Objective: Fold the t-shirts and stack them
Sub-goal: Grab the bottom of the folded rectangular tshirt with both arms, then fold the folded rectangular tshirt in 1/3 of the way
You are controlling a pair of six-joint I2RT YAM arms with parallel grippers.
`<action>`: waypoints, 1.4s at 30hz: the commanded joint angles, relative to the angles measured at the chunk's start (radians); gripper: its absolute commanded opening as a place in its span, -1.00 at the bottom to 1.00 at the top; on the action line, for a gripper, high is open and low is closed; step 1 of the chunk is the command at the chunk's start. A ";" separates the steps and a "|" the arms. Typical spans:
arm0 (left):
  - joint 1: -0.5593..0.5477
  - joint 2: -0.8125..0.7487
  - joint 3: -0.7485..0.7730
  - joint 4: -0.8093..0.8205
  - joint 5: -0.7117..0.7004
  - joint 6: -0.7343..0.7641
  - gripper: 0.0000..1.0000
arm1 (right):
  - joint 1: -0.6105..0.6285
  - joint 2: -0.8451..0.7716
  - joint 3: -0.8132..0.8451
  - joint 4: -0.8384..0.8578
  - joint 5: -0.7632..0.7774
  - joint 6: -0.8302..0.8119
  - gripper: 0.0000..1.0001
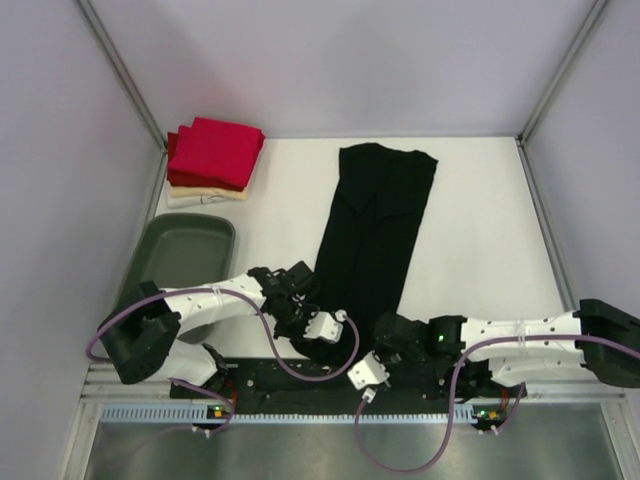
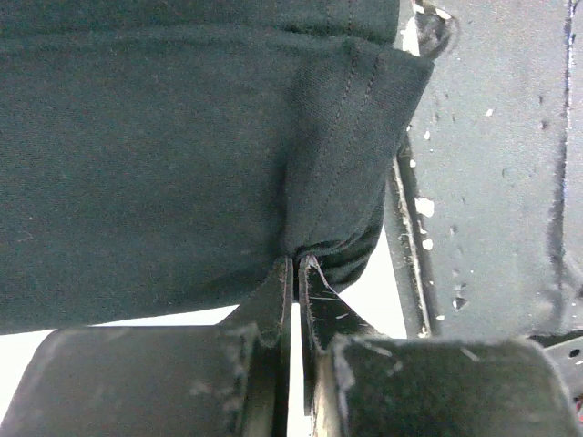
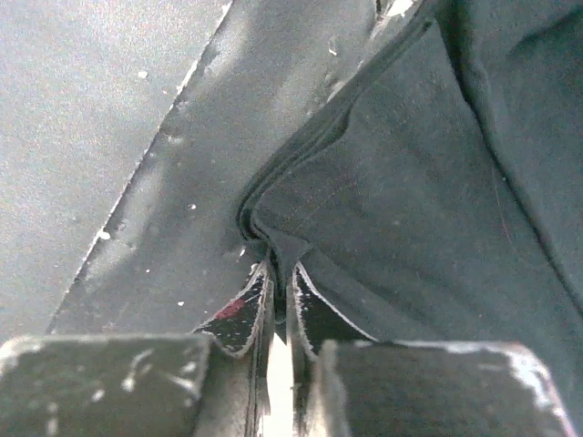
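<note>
A black t-shirt (image 1: 372, 230) lies folded lengthwise in a long strip down the middle of the white table. My left gripper (image 1: 300, 312) is shut on its near left corner; the left wrist view shows the hem (image 2: 337, 164) pinched between the fingers (image 2: 273, 300). My right gripper (image 1: 385, 345) is shut on the near right corner; the right wrist view shows the cloth (image 3: 401, 209) nipped at the fingertips (image 3: 239, 314). A stack of folded red shirts (image 1: 213, 152) rests on a cream one (image 1: 205, 197) at the far left.
A grey oval plastic tub (image 1: 185, 258) stands at the left, beside my left arm. A black base plate (image 1: 300, 385) runs along the table's near edge under both grippers. Grey walls enclose the table on the left, right and far sides.
</note>
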 commanded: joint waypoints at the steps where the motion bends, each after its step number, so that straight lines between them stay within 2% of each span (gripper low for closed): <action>1: -0.006 -0.015 0.029 -0.107 0.028 -0.054 -1.00 | 0.015 -0.063 0.020 -0.035 0.034 0.002 -1.00; 3: -0.002 -0.029 0.064 -0.119 0.011 -0.080 -1.00 | -0.022 -0.127 0.029 -0.072 0.051 0.019 -1.00; 6: 0.015 -0.020 0.150 -0.125 -0.007 -0.117 -1.00 | -0.181 -0.190 0.064 -0.132 -0.013 0.061 -1.00; 10: 0.066 0.046 0.297 -0.145 -0.018 -0.154 -1.00 | -0.332 -0.199 0.107 -0.155 0.057 0.085 -1.00; 16: 0.164 0.179 0.485 -0.165 -0.049 -0.156 -1.00 | -0.605 -0.205 0.114 0.018 0.011 0.154 -1.00; 22: 0.247 0.339 0.676 -0.164 -0.057 -0.169 -1.00 | -0.829 -0.095 0.140 0.248 -0.055 0.215 -1.00; 28: 0.288 0.457 0.830 -0.156 -0.080 -0.179 -1.00 | -0.935 0.084 0.167 0.383 -0.067 0.214 -1.00; 34: 0.288 0.575 0.949 -0.144 -0.103 -0.180 -1.00 | -1.016 0.156 0.210 0.434 -0.093 0.209 -1.00; 42: 0.305 0.667 1.068 0.000 -0.227 -0.265 -1.00 | -1.081 0.282 0.278 0.454 -0.092 0.185 -1.00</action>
